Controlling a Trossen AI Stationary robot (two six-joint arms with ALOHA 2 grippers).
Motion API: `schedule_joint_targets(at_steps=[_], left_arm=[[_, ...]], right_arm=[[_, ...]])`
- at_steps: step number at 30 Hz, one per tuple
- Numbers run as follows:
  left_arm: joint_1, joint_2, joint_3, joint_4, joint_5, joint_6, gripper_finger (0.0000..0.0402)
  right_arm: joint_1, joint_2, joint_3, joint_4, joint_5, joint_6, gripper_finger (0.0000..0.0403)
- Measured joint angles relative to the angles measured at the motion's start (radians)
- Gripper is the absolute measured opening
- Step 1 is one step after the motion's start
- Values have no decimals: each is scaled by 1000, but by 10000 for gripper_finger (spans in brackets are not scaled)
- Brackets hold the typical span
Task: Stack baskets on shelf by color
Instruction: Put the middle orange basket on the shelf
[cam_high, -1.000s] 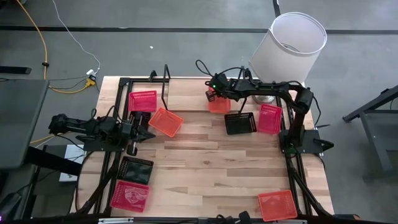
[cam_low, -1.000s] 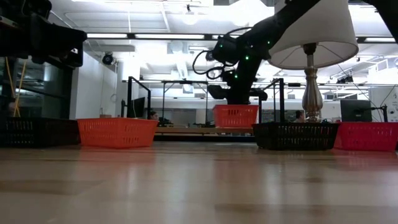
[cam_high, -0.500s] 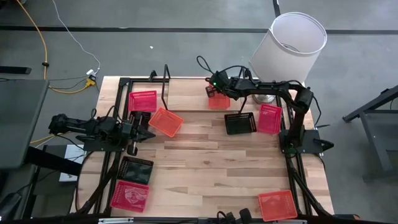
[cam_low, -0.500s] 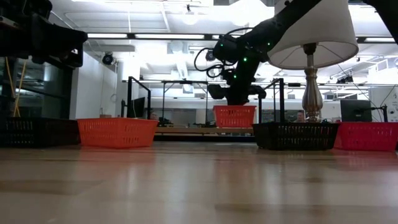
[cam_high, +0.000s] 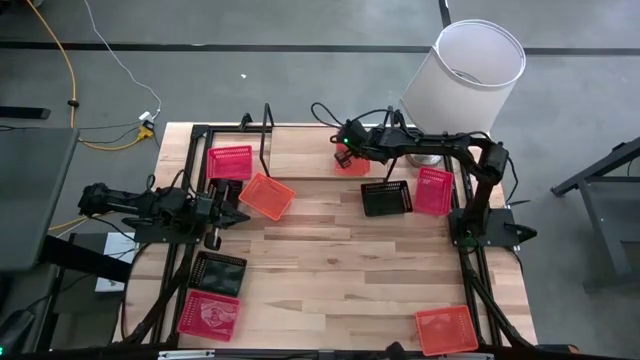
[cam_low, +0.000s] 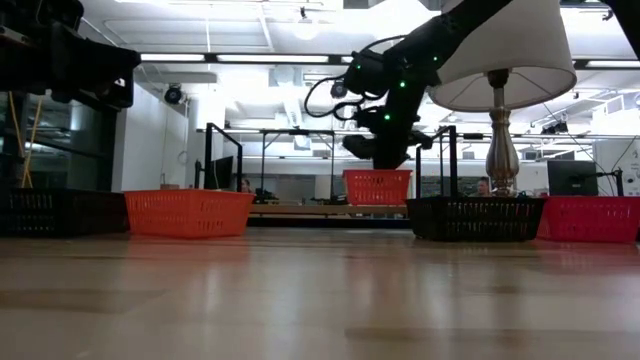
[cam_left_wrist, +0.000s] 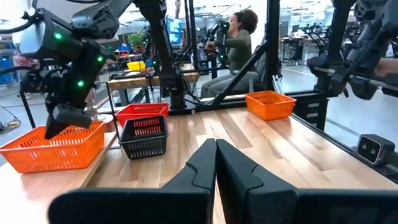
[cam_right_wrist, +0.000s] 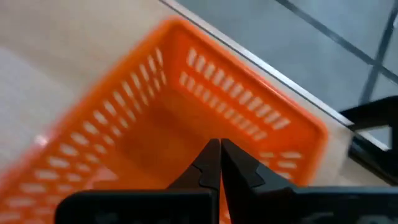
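An orange basket (cam_high: 351, 163) sits on the light wood base of the shelf (cam_high: 300, 152) near the table's far edge, with the right gripper (cam_high: 346, 153) poised just above it, its fingers (cam_right_wrist: 214, 163) pressed together and holding nothing. Close by on the table lie a black basket (cam_high: 386, 198) and a red basket (cam_high: 434, 190) beside the white lamp (cam_high: 463, 75), leaving broad bare wood (cam_high: 340, 260) across the middle. The left gripper (cam_high: 226, 207) waits at the left side, fingers closed and empty, beside another orange basket (cam_high: 267, 196), with more baskets ringing the table's left and near edges.
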Motion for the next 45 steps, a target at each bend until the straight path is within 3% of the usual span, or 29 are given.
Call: schedule_joint_targets(at_steps=[7,19,23,32,45], left_arm=[[0,0,0,0,-2,0,3],[0,0,0,0,-3,0,3],[0,0,0,0,-3,0,3],[0,0,0,0,-3,0,3],[0,0,0,0,-3,0,3]], right_arm=[[8,-18,0,-137,16,-4,0],[15,-18,0,-114,48,-78,0],[35,-18,0,-77,37,-232,0],[121,-18,0,-131,15,-799,0],[68,-18,0,-211,54,-710,0]])
